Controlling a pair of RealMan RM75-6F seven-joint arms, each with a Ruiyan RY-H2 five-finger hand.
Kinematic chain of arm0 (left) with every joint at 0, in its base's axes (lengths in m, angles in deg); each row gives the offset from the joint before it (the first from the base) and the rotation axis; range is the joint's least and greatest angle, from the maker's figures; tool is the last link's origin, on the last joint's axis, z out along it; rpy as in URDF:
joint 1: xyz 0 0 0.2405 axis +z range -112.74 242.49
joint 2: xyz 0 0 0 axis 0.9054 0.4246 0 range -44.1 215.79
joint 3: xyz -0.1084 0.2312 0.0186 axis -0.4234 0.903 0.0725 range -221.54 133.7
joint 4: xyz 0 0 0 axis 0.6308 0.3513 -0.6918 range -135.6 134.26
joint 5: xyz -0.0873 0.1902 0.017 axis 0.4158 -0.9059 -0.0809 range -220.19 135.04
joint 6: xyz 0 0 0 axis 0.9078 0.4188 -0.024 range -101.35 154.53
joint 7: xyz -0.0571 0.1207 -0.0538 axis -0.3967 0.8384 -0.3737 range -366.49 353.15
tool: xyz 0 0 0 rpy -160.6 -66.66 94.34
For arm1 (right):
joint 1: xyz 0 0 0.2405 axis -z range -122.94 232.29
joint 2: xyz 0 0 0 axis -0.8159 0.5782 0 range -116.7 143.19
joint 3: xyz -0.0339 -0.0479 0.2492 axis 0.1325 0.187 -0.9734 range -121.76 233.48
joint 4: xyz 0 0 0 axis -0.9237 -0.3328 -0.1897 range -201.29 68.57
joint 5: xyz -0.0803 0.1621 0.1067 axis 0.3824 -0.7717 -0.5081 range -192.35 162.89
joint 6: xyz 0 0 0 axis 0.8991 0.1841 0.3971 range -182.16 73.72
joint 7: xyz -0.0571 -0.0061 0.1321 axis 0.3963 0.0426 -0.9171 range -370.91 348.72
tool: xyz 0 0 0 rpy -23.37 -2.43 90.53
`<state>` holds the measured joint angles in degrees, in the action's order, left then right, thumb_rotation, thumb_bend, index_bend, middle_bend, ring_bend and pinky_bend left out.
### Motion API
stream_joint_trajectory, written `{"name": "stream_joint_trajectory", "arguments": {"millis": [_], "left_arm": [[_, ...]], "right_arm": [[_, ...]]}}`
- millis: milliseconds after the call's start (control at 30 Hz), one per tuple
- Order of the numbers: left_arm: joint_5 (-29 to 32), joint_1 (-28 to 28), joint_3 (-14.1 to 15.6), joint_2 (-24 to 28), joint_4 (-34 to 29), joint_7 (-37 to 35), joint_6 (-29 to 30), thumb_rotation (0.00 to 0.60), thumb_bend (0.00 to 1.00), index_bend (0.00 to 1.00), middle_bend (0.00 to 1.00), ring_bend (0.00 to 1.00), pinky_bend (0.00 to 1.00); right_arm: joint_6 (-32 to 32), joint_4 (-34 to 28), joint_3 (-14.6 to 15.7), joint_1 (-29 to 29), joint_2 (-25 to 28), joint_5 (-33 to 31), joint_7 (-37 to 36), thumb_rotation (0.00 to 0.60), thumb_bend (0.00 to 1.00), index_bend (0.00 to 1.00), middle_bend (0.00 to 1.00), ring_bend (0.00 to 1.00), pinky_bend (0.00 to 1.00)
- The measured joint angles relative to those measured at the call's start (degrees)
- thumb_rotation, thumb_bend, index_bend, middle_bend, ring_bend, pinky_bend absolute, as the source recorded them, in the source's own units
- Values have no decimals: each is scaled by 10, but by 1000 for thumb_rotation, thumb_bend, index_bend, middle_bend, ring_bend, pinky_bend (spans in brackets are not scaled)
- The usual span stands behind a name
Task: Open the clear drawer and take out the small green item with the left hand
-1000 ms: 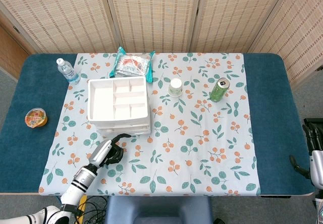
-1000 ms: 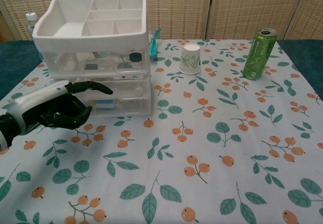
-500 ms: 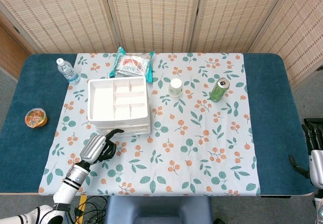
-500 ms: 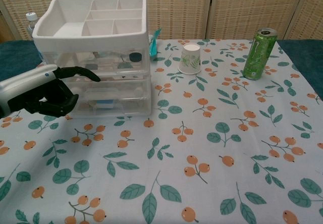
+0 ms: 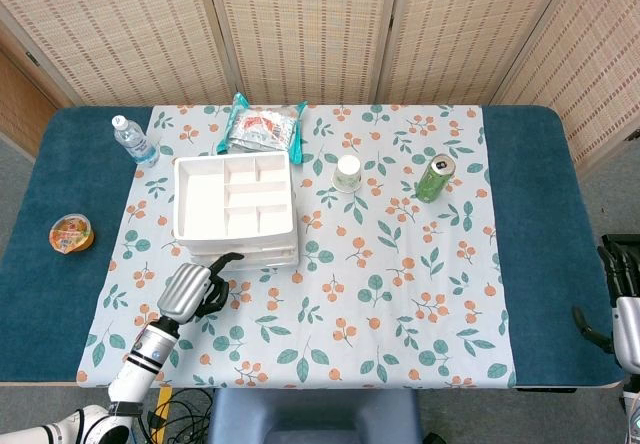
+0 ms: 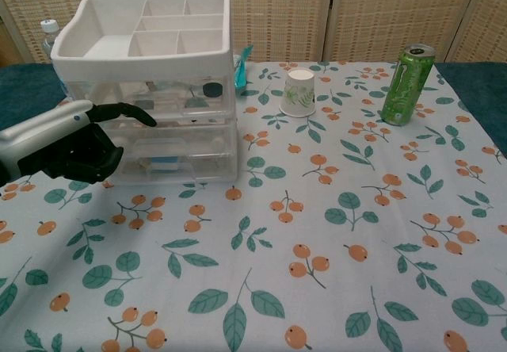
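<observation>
The clear drawer unit (image 6: 186,134) stands at the left of the floral cloth with a white divided tray (image 5: 203,204) on top; its drawers are closed. My left hand (image 6: 67,142) hovers just in front of it at the left, holding nothing. One finger (image 6: 135,114) stretches out to the upper drawer front and the others are curled in. In the head view the left hand (image 5: 190,289) sits just below the unit's front. I cannot make out a small green item through the drawer fronts. My right hand (image 5: 622,299) hangs off the table's right edge, fingers apart and holding nothing.
A green can (image 6: 407,84) and a paper cup (image 6: 299,92) stand right of the drawers. A snack bag (image 5: 262,126) lies behind the unit, a water bottle (image 5: 132,139) at its back left, and a jelly cup (image 5: 71,232) on the blue mat at far left.
My left hand has shifted left and closer to the drawer front over the last second, and has barely moved in the last half second. The right hand stays where it was.
</observation>
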<state>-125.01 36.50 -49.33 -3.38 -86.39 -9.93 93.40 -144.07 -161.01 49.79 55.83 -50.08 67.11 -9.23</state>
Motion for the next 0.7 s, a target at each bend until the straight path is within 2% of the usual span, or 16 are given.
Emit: {"name": "stream_joint_trajectory", "arguments": {"millis": [700], "left_arm": [[-3,-8,2,-12,16,100,7,600,626,242,897,924,1000]], "right_arm": [[3,3,0,1,-1,-4,-4,600,339,0,0,25,55]]}}
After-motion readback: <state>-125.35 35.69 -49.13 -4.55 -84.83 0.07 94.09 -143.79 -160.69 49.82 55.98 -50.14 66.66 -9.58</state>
